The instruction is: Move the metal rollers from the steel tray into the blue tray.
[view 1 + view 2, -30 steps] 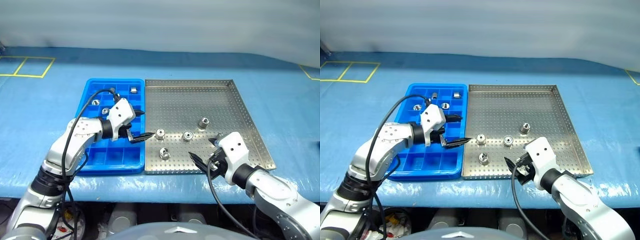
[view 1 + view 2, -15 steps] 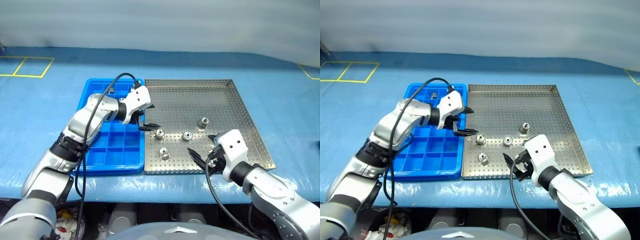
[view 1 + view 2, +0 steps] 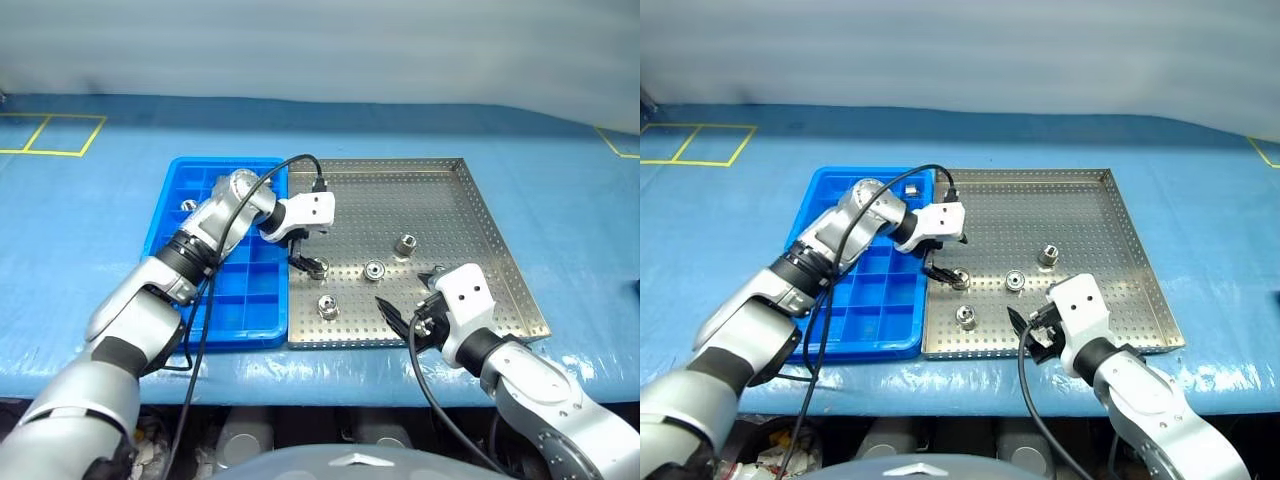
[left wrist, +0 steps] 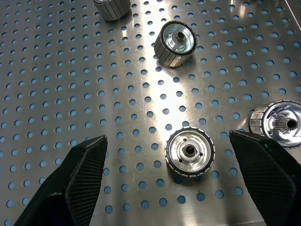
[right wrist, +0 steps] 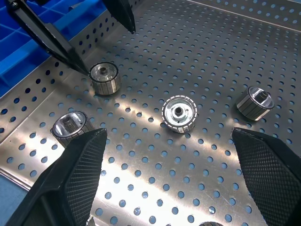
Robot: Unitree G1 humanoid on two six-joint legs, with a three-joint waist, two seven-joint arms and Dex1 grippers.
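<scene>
My left gripper (image 3: 305, 261) wide, straddling roller (image 3: 318, 266) on steel tray (image 3: 440, 200) for pickup; right gripper (image 3: 407, 318) wide, idle.

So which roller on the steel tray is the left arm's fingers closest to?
The roller nearest the blue tray, leftmost of the four; the open fingers flank it.

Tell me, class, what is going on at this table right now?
A humanoid robot is sorting metal rollers. Its left gripper, jaws open, reaches across from the blue tray and hovers over a roller near the left edge of the steel tray. Four rollers lie loose on that tray; a few already sit in the blue tray's far compartments. The right gripper waits open over the steel tray's near edge, holding nothing.
</scene>
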